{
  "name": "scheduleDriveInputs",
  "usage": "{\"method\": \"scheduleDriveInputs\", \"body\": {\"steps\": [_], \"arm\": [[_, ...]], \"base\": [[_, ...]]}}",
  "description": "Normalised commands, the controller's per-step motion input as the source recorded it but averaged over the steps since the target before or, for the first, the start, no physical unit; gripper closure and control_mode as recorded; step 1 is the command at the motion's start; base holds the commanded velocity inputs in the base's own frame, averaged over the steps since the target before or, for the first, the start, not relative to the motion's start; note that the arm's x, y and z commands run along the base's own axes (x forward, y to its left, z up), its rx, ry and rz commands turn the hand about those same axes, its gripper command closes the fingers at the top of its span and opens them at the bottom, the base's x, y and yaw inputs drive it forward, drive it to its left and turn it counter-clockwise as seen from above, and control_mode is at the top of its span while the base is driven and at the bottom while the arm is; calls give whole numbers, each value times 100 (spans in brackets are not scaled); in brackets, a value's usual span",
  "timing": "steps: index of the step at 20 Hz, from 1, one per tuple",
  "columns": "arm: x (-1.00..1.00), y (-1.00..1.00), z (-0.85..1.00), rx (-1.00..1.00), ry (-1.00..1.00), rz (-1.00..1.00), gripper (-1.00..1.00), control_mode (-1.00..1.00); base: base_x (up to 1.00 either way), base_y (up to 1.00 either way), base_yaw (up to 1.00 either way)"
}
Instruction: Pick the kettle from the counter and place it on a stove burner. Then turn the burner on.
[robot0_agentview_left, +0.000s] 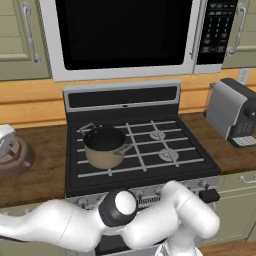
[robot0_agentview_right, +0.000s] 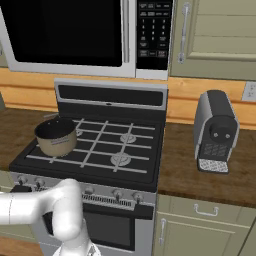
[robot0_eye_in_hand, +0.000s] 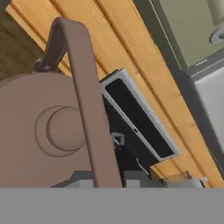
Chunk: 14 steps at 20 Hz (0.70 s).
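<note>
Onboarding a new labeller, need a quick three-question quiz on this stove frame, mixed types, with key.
1. True or false: the small copper-brown kettle with the arched handle stands on the dark wood-grain counter, left of the black gas stove.
2. Which stove burner holds the tan saucepan with the dark inside? A) front left B) front right C) back right
3. Fill in: on the counter right of the stove stands a grey and black ____.

Key: 1 true; 2 A; 3 coffee machine. In the hand view the kettle's handle runs up from between the gripper fingertips; whether they are shut on it cannot be told.
</note>
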Motion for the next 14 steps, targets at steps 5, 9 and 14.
{"method": "scheduleDriveInputs", "body": {"steps": [5,9,14], "arm": [[-35,-100,70,12,-65,-14,100,-100],[-24,-100,48,15,-41,-15,100,-100],[-16,-100,39,15,-19,-24,100,-100]], "base": [[0,0,0],[0,0,0],[0,0,0]]}}
